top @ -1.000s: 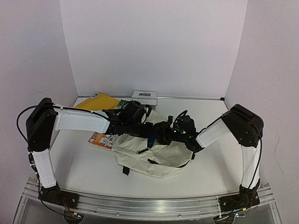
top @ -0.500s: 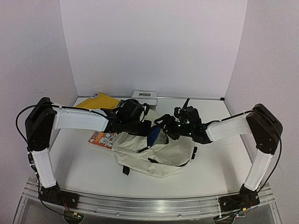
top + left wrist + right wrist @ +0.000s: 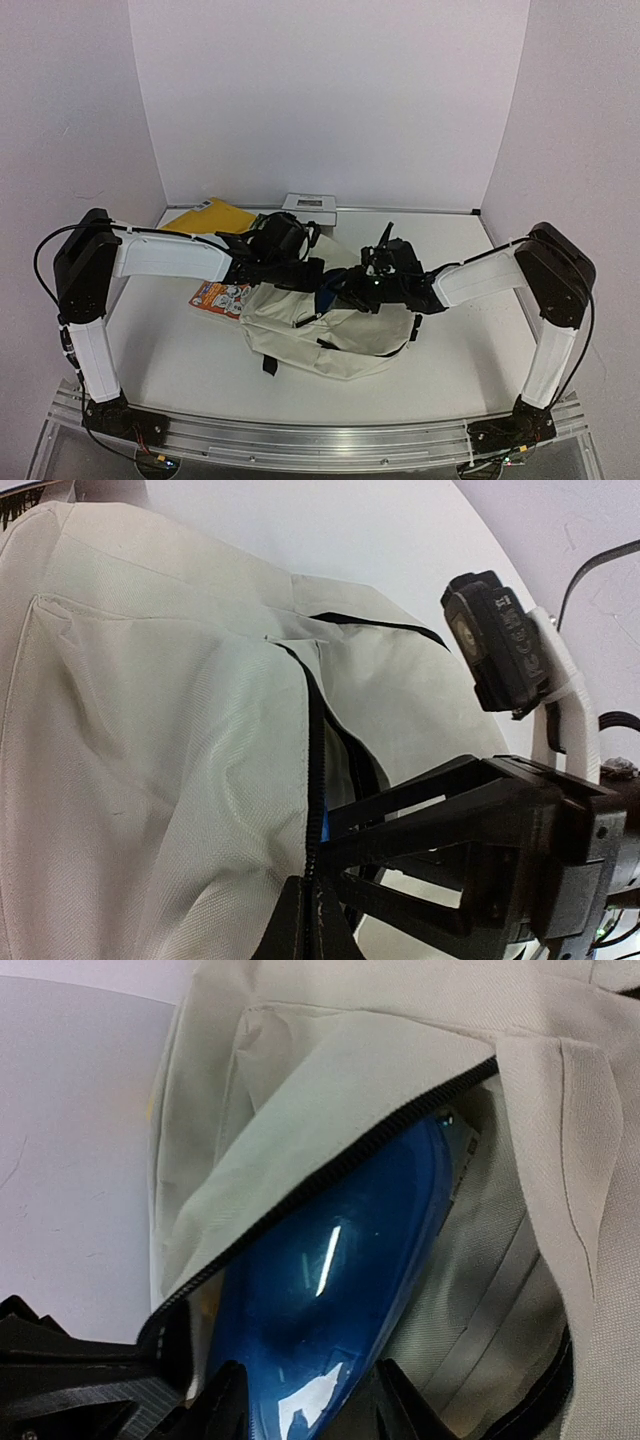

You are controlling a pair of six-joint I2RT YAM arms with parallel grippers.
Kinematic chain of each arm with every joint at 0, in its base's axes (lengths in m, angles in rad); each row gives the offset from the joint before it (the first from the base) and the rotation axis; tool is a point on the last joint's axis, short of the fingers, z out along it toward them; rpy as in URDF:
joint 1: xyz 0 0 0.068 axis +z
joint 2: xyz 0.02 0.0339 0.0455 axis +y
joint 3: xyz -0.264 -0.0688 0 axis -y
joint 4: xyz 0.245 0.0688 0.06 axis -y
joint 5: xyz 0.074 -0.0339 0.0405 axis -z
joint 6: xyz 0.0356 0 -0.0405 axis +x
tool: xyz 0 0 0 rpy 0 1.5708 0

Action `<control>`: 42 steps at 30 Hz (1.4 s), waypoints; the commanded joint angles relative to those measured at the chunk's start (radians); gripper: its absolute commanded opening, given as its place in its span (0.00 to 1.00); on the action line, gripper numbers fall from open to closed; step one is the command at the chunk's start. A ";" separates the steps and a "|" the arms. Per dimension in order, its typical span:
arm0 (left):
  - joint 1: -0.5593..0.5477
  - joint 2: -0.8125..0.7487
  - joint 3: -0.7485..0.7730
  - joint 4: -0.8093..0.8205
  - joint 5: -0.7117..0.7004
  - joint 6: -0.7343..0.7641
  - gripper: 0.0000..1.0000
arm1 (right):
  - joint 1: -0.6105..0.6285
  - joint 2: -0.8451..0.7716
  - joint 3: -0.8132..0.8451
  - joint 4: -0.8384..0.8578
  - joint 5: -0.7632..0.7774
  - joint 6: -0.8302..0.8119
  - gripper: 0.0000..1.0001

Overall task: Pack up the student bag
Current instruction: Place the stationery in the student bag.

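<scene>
**Student bag mid-tabletop, its mouth crowded by both arms**

From above I can barely see into the student bag point(image 3: 330, 340), which lies on the white tabletop point(image 3: 180, 350). The left tool point(image 3: 305, 925) is closed on the bag's zipper edge. A glossy blue item point(image 3: 330, 1270) sits between the fingers of the right tool point(image 3: 312, 1412). I cannot tell whether they press on it, and its far end disappears under the flap. The left arm covers part of a colourful booklet point(image 3: 215, 298) and a yellow one point(image 3: 205, 217) (titles unreadable). Plain pale walls close in three sides.
</scene>
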 commanded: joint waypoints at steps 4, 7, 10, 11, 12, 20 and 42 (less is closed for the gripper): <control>0.011 -0.042 0.031 0.025 -0.010 0.019 0.00 | 0.005 0.068 0.066 0.077 -0.046 -0.003 0.32; 0.011 -0.038 0.032 0.029 0.033 0.029 0.00 | 0.006 0.102 0.087 0.164 -0.083 -0.009 0.28; 0.011 -0.034 0.036 0.032 0.049 0.033 0.00 | 0.014 0.145 0.120 0.216 -0.119 -0.017 0.27; 0.011 -0.032 0.037 0.035 0.053 0.033 0.00 | 0.018 0.167 0.132 0.224 -0.127 -0.025 0.27; 0.011 -0.031 0.038 0.037 0.058 0.034 0.00 | 0.023 0.178 0.144 0.234 -0.135 -0.027 0.26; 0.011 -0.012 0.052 0.039 0.095 0.030 0.00 | 0.056 0.208 0.155 0.351 -0.132 -0.085 0.32; 0.009 -0.014 0.049 -0.003 0.065 0.073 0.00 | 0.056 -0.220 -0.094 -0.200 0.270 -0.210 0.62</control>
